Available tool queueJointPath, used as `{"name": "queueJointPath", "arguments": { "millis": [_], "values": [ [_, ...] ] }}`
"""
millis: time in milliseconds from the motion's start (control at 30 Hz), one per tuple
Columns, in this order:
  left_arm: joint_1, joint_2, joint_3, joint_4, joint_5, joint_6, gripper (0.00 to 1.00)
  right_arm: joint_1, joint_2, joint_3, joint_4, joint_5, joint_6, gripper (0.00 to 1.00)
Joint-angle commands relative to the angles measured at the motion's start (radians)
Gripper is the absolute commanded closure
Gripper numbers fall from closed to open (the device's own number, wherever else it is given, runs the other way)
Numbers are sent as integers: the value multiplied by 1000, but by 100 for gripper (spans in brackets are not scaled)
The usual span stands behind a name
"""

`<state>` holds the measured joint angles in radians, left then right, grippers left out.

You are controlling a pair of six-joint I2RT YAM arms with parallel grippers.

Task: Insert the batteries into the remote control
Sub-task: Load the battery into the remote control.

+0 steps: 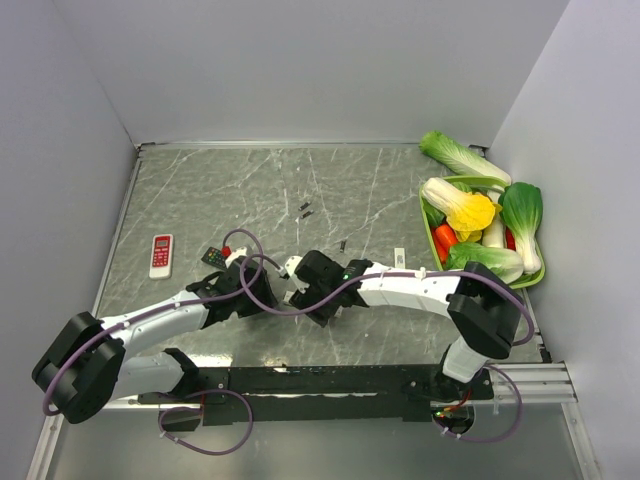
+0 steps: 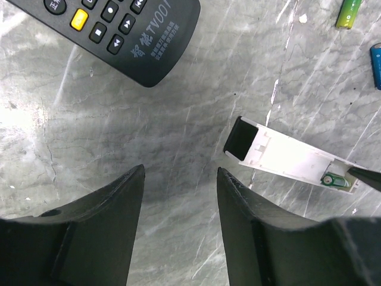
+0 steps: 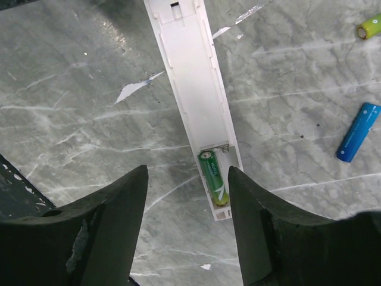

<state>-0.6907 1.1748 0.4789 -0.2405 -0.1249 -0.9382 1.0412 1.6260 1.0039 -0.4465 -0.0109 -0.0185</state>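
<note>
The white remote control (image 3: 193,89) lies face down on the marble table with its battery bay uncovered. One green battery (image 3: 214,186) sits in the bay at the remote's near end. My right gripper (image 3: 187,173) hovers open over that end and holds nothing. A blue battery (image 3: 357,132) and a green-yellow battery (image 3: 369,27) lie loose to the right. My left gripper (image 2: 180,173) is open over bare table, left of the white remote (image 2: 292,158). In the top view both grippers meet near the white remote (image 1: 291,266).
A black remote (image 2: 128,36) lies button side up just beyond my left gripper. A white and red remote (image 1: 161,255) rests at the left. More small dark batteries (image 1: 305,210) lie mid-table. A green tray (image 1: 428,222) of toy vegetables stands at the right wall.
</note>
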Motion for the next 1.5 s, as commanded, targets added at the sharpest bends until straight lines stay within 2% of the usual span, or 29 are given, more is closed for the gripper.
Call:
{"name": "queueJointPath", "arguments": {
  "millis": [0,133,200,300,333,367,467,700,900,1167,1467],
  "values": [
    [-3,-20,29,13,14,6,43,11,-46,48,-43,51,-5,33],
    [-3,-21,38,13,21,9,42,-4,-121,26,-43,101,104,23],
    [-3,-21,50,12,25,16,37,-30,-167,15,-67,124,182,21],
    [-3,-20,66,10,27,32,27,-102,-228,-25,-63,114,359,1],
    [-3,-18,69,9,27,36,24,-118,-248,-69,-45,70,426,0],
    [-3,-15,78,10,28,48,19,-148,-267,-94,-28,49,461,0],
    [-3,5,98,6,30,73,13,-165,-342,-189,60,19,593,0],
    [-16,63,128,3,48,113,14,-168,-318,-255,108,61,771,0],
    [-33,129,155,-5,28,134,17,-164,-285,-248,117,89,821,1],
    [-41,194,170,4,16,147,25,-155,-226,-229,98,101,842,11],
    [-52,209,161,4,7,147,28,-144,-190,-205,120,91,850,14]
  ]
}}
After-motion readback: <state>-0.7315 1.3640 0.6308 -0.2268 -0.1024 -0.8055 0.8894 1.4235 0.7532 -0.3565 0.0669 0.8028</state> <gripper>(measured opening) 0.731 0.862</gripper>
